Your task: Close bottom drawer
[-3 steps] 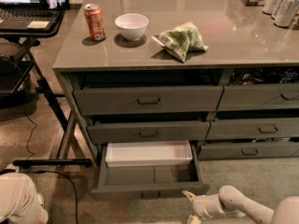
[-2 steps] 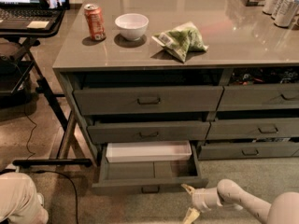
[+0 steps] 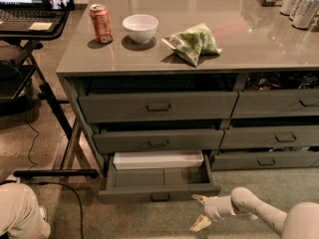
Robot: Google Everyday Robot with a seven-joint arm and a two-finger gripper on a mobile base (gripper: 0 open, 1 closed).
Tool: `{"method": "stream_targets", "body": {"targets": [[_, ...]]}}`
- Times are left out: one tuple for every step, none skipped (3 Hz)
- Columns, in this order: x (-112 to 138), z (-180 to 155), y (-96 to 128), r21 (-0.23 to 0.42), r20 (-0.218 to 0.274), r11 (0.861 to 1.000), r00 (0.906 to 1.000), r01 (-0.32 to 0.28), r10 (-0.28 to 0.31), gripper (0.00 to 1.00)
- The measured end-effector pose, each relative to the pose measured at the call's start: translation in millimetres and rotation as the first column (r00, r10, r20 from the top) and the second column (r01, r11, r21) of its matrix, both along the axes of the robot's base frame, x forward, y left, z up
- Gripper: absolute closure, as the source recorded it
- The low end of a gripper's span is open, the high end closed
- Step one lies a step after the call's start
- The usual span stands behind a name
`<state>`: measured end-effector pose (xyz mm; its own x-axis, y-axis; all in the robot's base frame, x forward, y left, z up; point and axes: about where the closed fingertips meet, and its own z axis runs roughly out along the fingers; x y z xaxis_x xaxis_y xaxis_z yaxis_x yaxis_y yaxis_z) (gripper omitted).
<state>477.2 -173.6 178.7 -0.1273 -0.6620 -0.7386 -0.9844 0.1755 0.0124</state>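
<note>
— Claw first: what are we seeing?
— We are seeing the gripper [image 3: 200, 212] low at the bottom right, just off the right front corner of the bottom drawer [image 3: 159, 191] and not touching it. Its two pale fingers [image 3: 201, 225] are drawing together, gripping nothing.
— And the arm?
— We are watching the arm [image 3: 259, 210] lying nearly level above the floor. It is reaching in from the lower right edge, with the wrist pointing left toward the drawer front.
— Where is the drawer sitting?
— We are finding it pulled out, lowest in the left column. Its dark pull [image 3: 160, 197] is facing us, and the white tray [image 3: 158, 159] is lying at the back of its divided grey floor.
— Above that?
— We are noticing a red can [image 3: 101, 23], a white bowl [image 3: 140, 27] and a green bag [image 3: 193, 43] resting on the countertop [image 3: 259, 39].
</note>
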Motion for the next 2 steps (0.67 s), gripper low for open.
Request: {"method": "stream_targets", "body": {"targets": [[0.0, 0.0, 0.0, 0.000, 0.000, 1.000, 1.0000, 0.000, 0.000, 0.42], [0.1, -0.1, -0.1, 0.000, 0.000, 1.000, 1.0000, 0.000, 0.000, 0.65]]}}
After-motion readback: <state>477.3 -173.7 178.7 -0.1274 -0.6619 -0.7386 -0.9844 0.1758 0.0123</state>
